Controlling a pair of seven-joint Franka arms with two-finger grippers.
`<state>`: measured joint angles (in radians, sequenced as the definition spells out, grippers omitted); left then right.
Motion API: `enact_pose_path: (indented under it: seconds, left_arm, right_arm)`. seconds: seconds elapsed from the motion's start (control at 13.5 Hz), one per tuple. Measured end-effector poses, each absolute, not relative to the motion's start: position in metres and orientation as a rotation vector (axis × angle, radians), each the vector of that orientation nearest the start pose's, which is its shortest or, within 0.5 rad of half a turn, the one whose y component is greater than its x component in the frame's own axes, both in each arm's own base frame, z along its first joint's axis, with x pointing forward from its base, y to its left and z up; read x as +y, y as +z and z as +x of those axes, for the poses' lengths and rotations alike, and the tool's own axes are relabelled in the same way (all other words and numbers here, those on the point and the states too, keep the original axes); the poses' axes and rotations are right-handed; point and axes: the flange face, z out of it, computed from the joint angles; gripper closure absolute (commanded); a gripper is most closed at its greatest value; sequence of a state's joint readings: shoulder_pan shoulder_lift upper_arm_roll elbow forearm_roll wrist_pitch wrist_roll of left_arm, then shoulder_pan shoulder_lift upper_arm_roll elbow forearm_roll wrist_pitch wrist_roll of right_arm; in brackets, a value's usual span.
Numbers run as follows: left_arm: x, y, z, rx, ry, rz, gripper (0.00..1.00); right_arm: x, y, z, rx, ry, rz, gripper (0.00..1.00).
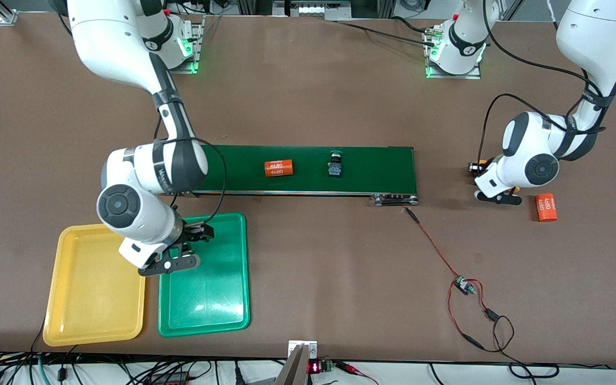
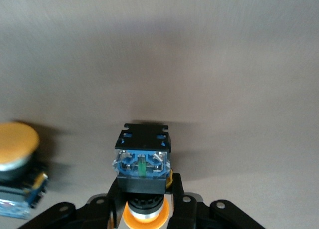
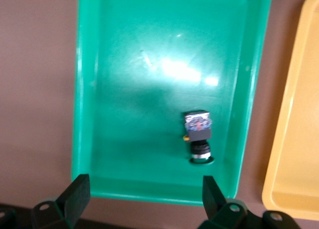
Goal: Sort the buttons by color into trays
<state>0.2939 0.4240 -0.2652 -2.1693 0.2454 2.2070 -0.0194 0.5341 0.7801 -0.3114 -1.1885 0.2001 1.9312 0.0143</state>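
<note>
My left gripper (image 2: 144, 191) (image 1: 494, 191) is low over the bare table off the conveyor's end, toward the left arm's end, shut on a yellow-capped button (image 2: 143, 159). A second yellow-capped button (image 2: 17, 162) (image 1: 476, 167) lies on the table beside it. My right gripper (image 3: 144, 191) (image 1: 178, 255) hangs open over the green tray (image 3: 99, 89) (image 1: 217, 299) with nothing between its fingers. A green-capped button (image 3: 198, 134) lies on its side in that tray. Another green-capped button (image 1: 335, 164) sits on the conveyor. The yellow tray (image 1: 89, 299) (image 3: 294, 139) lies beside the green one.
The long dark-green conveyor belt (image 1: 372, 166) carries an orange numbered cylinder (image 1: 278, 168). Another orange cylinder (image 1: 546, 207) lies on the table near my left gripper. A red and black wire with a small board (image 1: 464, 286) runs from the conveyor's end toward the front edge.
</note>
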Motion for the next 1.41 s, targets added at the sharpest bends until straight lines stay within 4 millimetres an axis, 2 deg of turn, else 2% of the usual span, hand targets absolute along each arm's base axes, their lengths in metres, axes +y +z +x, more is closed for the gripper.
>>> enact_pose_path:
  seconds: [0.15, 0.22, 0.3, 0.37, 0.52, 0.59, 0.67, 0.89, 1.11, 1.19, 1.26, 1.33, 1.41]
  left_arm:
    - [0.019, 0.197, 0.537, 0.214, 0.489, -3.033, 0.8]
    - [0.016, 0.21, 0.543, 0.227, 0.486, -3.025, 0.79]
    - [0.003, 0.226, 0.55, 0.26, 0.515, -3.013, 0.79]
    - [-0.025, 0.246, 0.555, 0.311, 0.558, -3.002, 0.79]
    - [-0.103, 0.284, 0.558, 0.328, 0.609, -3.047, 0.79]
    - [-0.138, 0.296, 0.555, 0.292, 0.619, -3.091, 0.79]
    - [-0.165, 0.302, 0.552, 0.245, 0.629, -3.136, 0.79]
    - [-0.212, 0.301, 0.548, 0.092, 0.615, -3.259, 0.76]
    - [-0.253, 0.273, 0.539, 0.027, 0.615, -3.282, 0.7]
    - [-0.26, 0.262, 0.534, 0.024, 0.639, -3.276, 0.65]
    - [-0.262, 0.252, 0.531, 0.018, 0.667, -3.268, 0.4]
    - [-0.262, 0.243, 0.529, 0.013, 0.692, -3.262, 0.0]
    - [-0.261, 0.235, 0.527, 0.009, 0.714, -3.257, 0.0]
  right_arm:
    - [0.263, 0.351, 0.698, -0.374, 0.031, -3.146, 0.0]
    - [0.275, 0.361, 0.69, -0.328, 0.053, -3.148, 0.0]
    - [0.29, 0.371, 0.681, -0.27, 0.058, -3.152, 0.0]
    - [0.31, 0.379, 0.67, -0.219, 0.057, -3.154, 0.0]
    - [0.353, 0.387, 0.647, -0.132, 0.051, -3.156, 0.0]
    - [0.372, 0.386, 0.635, -0.094, 0.054, -3.158, 0.0]
    - [0.39, 0.383, 0.624, -0.059, 0.065, -3.163, 0.0]
    - [0.438, 0.367, 0.585, 0.037, 0.105, -3.185, 0.0]
    - [0.474, 0.355, 0.552, 0.039, 0.135, -3.198, 0.0]
    - [0.481, 0.352, 0.545, 0.038, 0.151, -3.193, 0.0]
    - [0.486, 0.349, 0.54, 0.049, 0.18, -3.174, 0.0]
    - [0.489, 0.345, 0.538, 0.062, 0.212, -3.153, 0.0]
    - [0.49, 0.341, 0.537, 0.07, 0.234, -3.143, 0.0]
